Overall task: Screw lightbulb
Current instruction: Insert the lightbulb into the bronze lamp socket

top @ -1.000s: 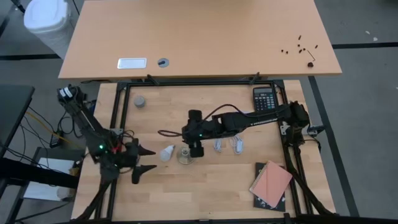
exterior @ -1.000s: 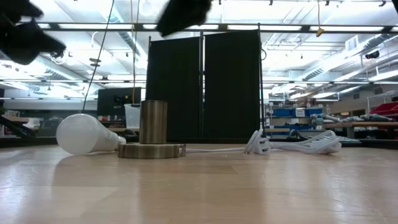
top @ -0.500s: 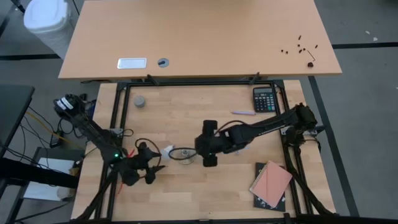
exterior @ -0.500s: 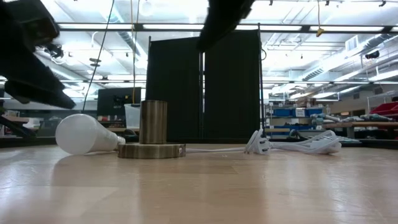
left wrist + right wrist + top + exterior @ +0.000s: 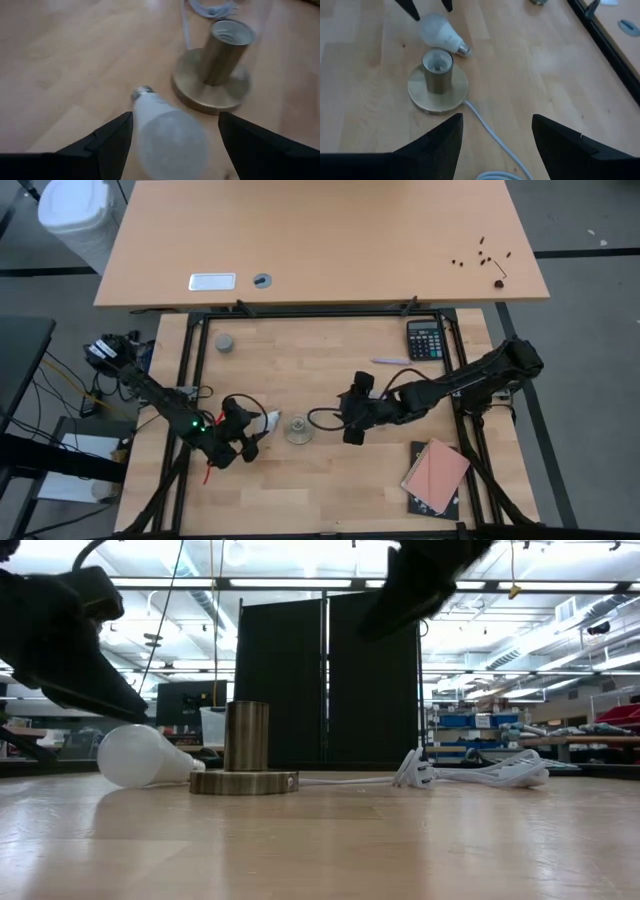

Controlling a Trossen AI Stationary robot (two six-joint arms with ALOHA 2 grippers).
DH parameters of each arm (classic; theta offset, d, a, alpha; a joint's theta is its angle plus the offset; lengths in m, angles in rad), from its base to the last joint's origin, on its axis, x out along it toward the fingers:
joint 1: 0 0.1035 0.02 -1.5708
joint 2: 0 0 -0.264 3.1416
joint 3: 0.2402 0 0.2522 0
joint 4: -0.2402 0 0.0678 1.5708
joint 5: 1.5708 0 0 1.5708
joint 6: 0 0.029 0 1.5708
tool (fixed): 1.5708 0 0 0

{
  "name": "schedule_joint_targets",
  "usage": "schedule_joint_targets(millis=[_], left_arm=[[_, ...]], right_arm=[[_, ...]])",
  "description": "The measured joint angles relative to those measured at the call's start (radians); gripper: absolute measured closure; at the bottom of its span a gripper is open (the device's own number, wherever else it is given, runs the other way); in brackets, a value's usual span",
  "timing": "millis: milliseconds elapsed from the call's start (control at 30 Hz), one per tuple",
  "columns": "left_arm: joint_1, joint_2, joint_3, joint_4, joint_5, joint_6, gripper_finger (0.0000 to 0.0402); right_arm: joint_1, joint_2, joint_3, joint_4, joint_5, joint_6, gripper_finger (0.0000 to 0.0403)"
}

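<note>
The lightbulb (image 5: 268,422) lies on its side on the wooden table (image 5: 300,490), left of centre in the high view, its screw end pointing toward the brass socket base (image 5: 296,429) just beside it. The left gripper (image 5: 172,131) hangs over the bulb's round end, fingers spread apart with the glass between them, not yet closed. The right gripper (image 5: 495,131) waits to the right of the base, fingers also apart. A good grasp would take the widest part of the glass, squeezing gently, then tilt the thread upright over the socket's open mouth before turning.
</note>
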Motion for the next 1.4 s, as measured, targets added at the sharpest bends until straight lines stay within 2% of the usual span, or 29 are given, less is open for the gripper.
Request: schedule_joint_targets(millis=[200,500,667,933,1167,1400], left_arm=[[0.048,0.000,0.000,-0.004,0.024,0.002,0.0103],[0.085,0.056,0.000,0.022,0.112,-0.003,0.0103],[0.096,0.094,0.000,0.019,0.138,-0.006,0.0086],[0.125,0.117,0.000,-0.005,0.138,0.006,0.0047],[0.146,0.145,0.000,-0.018,0.138,0.015,0.0057],[0.159,0.157,0.000,0.018,0.115,0.103,0.0068]], right_arm=[[-0.014,-0.001,-0.071,0.088,0.003,-0.001,0.0156],[-0.043,-0.001,-0.100,0.168,0.006,-0.052,0.0156],[-0.052,-0.001,-0.100,0.181,0.006,-0.070,0.0156],[-0.053,-0.001,-0.100,0.196,-0.002,-0.087,0.0156],[-0.042,-0.001,-0.114,0.277,-0.021,-0.043,0.0156],[-0.014,-0.001,-0.148,0.334,-0.028,-0.017,0.0156]])
